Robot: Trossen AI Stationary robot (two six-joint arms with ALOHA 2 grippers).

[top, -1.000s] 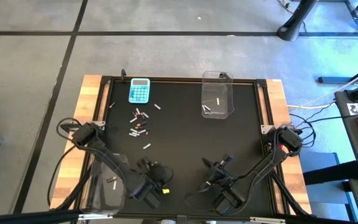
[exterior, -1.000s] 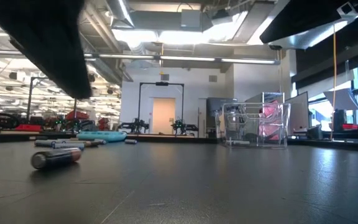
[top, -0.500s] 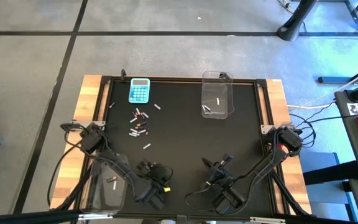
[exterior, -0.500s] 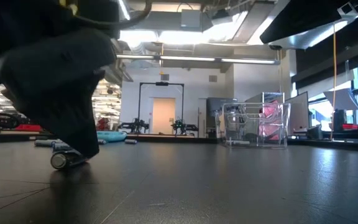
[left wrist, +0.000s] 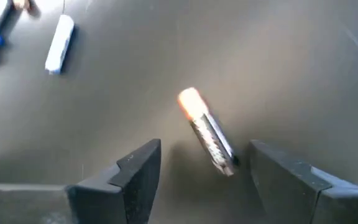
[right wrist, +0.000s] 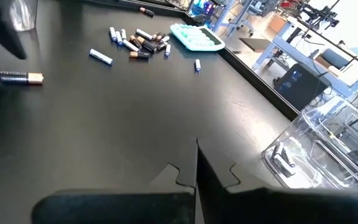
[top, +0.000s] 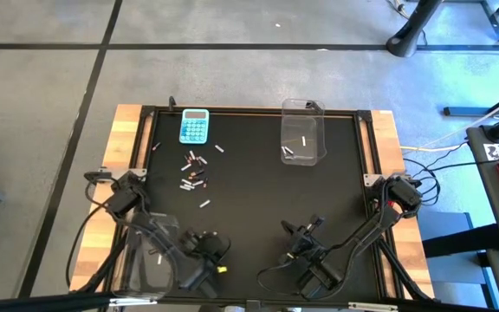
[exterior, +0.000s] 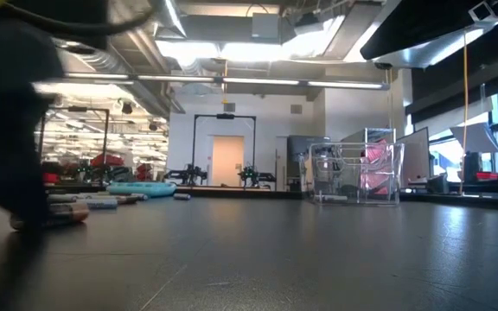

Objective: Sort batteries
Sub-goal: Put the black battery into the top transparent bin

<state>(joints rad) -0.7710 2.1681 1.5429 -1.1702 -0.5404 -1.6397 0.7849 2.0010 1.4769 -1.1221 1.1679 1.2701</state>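
Dark with a copper-coloured tip, one small cylindrical battery lies loose on the black worktop, between the two spread fingers of the left end effector; the fingers stand wide apart on either side of it and neither one touches it, so nothing is held. In the low view the same battery is half hidden behind the blurred dark bulk of the left arm, and in the high view it is covered by the end effector near the front edge of the worktop.

The rest of the small batteries, silvery-white ones and dark ones with red, lie scattered in a loose cluster on the left half of the worktop, just in front of the light-blue calculator; they are too small to count surely.

A clear plastic bin stands at the back of the worktop, just right of centre, with about three pale batteries in it. A second clear plastic bin sits at the front left corner, partly covered by the left arm and crossed by its cables, with one pale battery visible inside.

The right end effector rests low at the front of the worktop, right of centre, its fingers pressed together on nothing.
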